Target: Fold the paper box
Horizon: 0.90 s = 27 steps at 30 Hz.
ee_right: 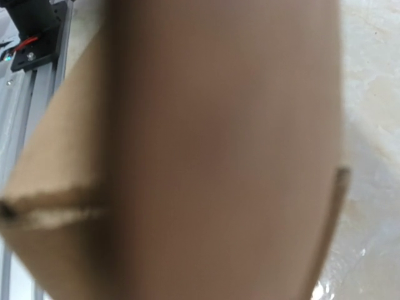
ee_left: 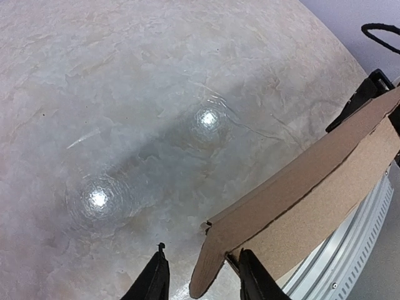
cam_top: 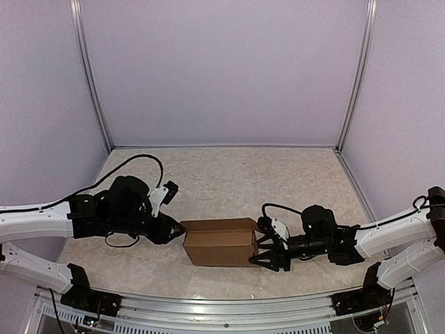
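The paper box (cam_top: 220, 242) is a small brown carton held above the table between my two grippers. My left gripper (cam_top: 175, 229) is at its left end. In the left wrist view the left gripper (ee_left: 203, 278) is open, and a loose end flap (ee_left: 209, 265) of the box (ee_left: 312, 187) hangs between the fingers, next to the right finger (ee_left: 253, 281). My right gripper (cam_top: 261, 249) is at the box's right end with its fingers spread. In the right wrist view the blurred box (ee_right: 212, 150) fills the frame and hides the fingers.
An aluminium rail (cam_top: 222, 306) runs along the table's near edge, close in front of the box; it also shows in the left wrist view (ee_left: 359, 247). White walls enclose the table at the back and sides. A black cable (cam_top: 132, 161) loops behind the left arm.
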Tool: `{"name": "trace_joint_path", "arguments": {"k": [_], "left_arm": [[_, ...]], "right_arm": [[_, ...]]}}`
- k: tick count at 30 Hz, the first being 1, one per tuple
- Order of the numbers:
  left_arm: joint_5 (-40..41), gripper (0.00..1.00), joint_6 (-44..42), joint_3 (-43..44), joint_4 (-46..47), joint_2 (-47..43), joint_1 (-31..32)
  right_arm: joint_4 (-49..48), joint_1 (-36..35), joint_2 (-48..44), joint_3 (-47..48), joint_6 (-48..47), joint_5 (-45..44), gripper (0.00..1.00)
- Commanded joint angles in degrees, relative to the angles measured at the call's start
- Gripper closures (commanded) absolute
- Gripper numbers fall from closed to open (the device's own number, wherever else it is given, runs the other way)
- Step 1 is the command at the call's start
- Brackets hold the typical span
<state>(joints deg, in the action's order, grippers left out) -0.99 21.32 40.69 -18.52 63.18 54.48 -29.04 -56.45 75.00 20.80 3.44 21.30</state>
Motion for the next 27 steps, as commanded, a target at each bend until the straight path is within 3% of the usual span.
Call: {"name": "trace_joint_path", "arguments": {"k": [1, 11, 27], "left_arm": [[0.8, 0.68, -1.2, 1.5, 1.2, 1.2, 0.5], [3.3, 0.99, -0.6, 1.9, 0.8, 5.3, 0.9], [1.5, 1.00, 4.7, 4.3, 0.8, 9.1, 2.2]], "right_arm": [[-2.7, 0.4, 1.5, -0.1, -1.1, -0.9, 0.77], [-4.6, -0.3, 4.9, 0.3, -1.9, -2.8, 0.77], [-21.1, -5.5, 14.4, -3.1, -2.8, -15.8, 0.78]]}}
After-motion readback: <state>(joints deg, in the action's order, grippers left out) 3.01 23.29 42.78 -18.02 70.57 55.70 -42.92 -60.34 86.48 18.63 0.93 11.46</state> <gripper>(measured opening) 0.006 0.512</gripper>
